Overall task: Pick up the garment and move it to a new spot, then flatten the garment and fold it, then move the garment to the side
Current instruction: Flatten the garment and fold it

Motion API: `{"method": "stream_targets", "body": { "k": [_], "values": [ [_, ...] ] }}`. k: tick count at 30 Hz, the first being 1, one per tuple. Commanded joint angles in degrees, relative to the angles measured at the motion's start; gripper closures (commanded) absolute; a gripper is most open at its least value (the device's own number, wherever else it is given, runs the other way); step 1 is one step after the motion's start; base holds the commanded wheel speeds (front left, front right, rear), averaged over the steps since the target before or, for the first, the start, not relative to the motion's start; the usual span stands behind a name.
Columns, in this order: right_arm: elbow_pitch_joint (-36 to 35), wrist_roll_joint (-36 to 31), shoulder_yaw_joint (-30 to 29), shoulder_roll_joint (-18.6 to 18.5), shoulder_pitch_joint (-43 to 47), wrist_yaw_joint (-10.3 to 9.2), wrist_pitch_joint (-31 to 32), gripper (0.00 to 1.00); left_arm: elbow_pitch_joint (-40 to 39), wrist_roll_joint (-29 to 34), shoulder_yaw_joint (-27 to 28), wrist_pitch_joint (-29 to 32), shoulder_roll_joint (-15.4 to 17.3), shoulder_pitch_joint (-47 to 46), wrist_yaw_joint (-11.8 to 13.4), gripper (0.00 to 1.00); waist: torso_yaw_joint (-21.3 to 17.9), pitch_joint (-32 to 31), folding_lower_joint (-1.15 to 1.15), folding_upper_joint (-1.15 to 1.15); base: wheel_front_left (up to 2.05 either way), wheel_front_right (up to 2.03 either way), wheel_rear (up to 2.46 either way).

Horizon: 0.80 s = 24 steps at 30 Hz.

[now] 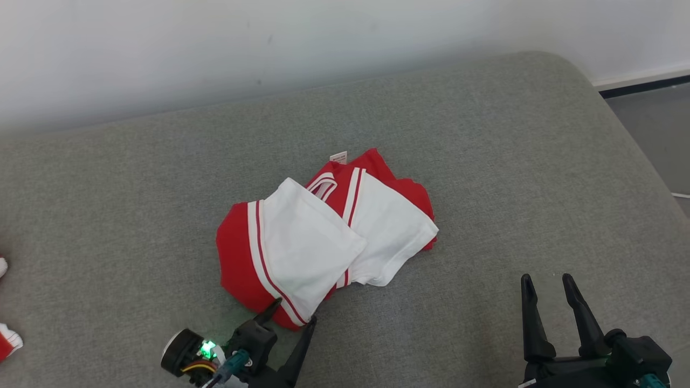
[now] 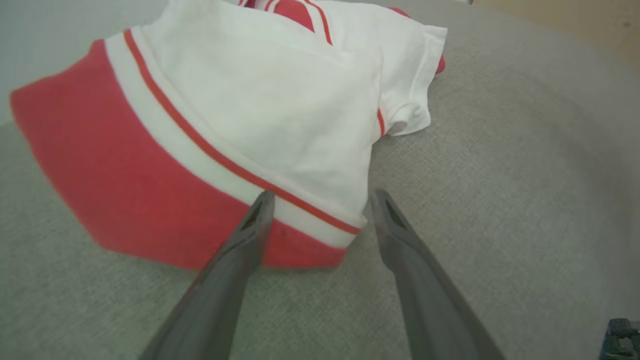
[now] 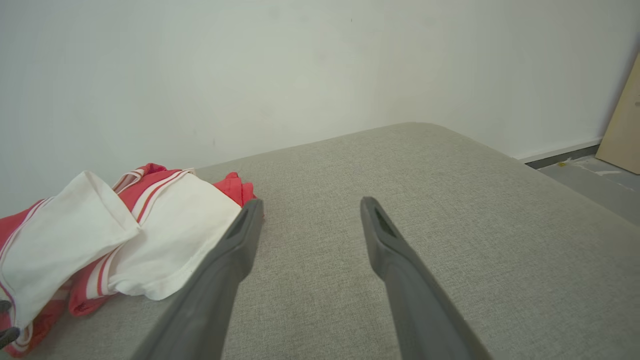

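soft matt cloth garment [image 1: 318, 237], coarse woven grey cushion [image 1: 485, 161]

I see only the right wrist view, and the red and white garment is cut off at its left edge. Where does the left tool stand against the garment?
Observer: The left tool is open at the near corner of the garment. One finger is over the red band, the other is beside the edge, over the grey cushion.
Operator: Does it hold cloth yet?
Observer: No. In the left wrist view the fingers stand apart, with the corner between them and not pinched.
Operator: Is anything more on the left side?
Observer: Yes, some red and white cloth lies at the cushion's left edge, apart from the garment.
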Motion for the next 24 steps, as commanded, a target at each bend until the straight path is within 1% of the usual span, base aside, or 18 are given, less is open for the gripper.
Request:
{"method": "stream_targets", "body": {
  "k": [1, 3, 7, 11, 14, 15, 16, 17, 21, 24],
  "values": [
    [-0.1, 0.0, -0.1, -0.1, -0.3, 0.20, -0.3, 0.00, 0.5, 0.3, -0.2, 0.3, 0.2, 0.4, 0.2, 0.00, -0.3, 0.1, -0.01, -0.01, 0.00, 0.00, 0.00],
    [-0.2, -0.1, -0.1, -0.1, -0.3, 0.20, -0.3, 0.00, 1.8, 1.2, -1.0, 0.4, 0.5, 0.0, 0.2, 0.00, -0.4, 0.1, -0.01, -0.01, 0.00, 0.00, 0.00],
    [-0.2, -0.2, 0.3, -0.1, -0.3, 0.20, -0.2, 0.00, 4.8, 2.0, -2.3, 0.7, -0.3, -1.4, 0.2, 0.00, -0.4, 0.1, -0.01, -0.01, 0.00, 0.00, 0.00],
    [-0.3, -0.4, 0.5, -0.1, -0.6, 0.20, -0.2, 0.00, 7.9, 2.3, -2.4, 0.2, -1.4, -3.2, 1.6, 0.00, -0.5, 0.3, -0.01, -0.01, 0.00, 0.00, 0.00],
    [-0.5, -0.5, 0.5, -0.1, -0.7, 0.20, -0.2, 0.00, 10.1, 2.1, -2.3, -0.7, -2.5, -4.6, 2.0, 0.00, -0.6, 0.5, -0.01, -0.01, 0.00, 0.00, 0.00],
    [-0.4, -0.5, 0.6, -0.1, -0.6, 0.20, -0.2, 0.00, 10.9, 2.1, -2.5, -0.9, -2.8, -5.0, 2.0, 0.40, -0.5, 0.6, -0.01, -0.01, 0.00, 0.00, 0.00],
    [-0.4, -0.5, 0.5, -0.1, -0.6, 0.20, -0.2, 0.00, 11.7, 2.2, -2.6, -1.2, -3.2, -5.4, 2.0, 0.64, -0.5, 0.7, -0.01, -0.01, 0.00, 0.00, 0.00],
    [-0.4, -0.5, 0.5, -0.1, -0.6, 0.20, -0.2, 0.00, 12.5, 2.0, -2.8, -1.4, -3.6, -5.8, 1.9, 1.00, -0.5, 0.7, -0.01, -0.01, 0.00, 0.00, 0.00],
    [-0.5, -0.5, -0.2, -0.1, 0.1, 0.20, -0.2, 0.00, 13.2, 0.6, -2.2, -3.7, -4.7, -6.7, 1.5, 1.00, 0.3, 0.0, -0.01, -0.01, 0.00, 0.00, 0.00],
    [-0.3, 0.0, -0.6, -0.1, 0.8, 0.20, -0.2, 0.00, 11.2, -0.3, -1.9, -4.7, -4.2, -6.9, 1.1, 1.00, 1.6, -0.9, -0.01, -0.01, 0.00, 0.00, 0.00]
  ]
}}
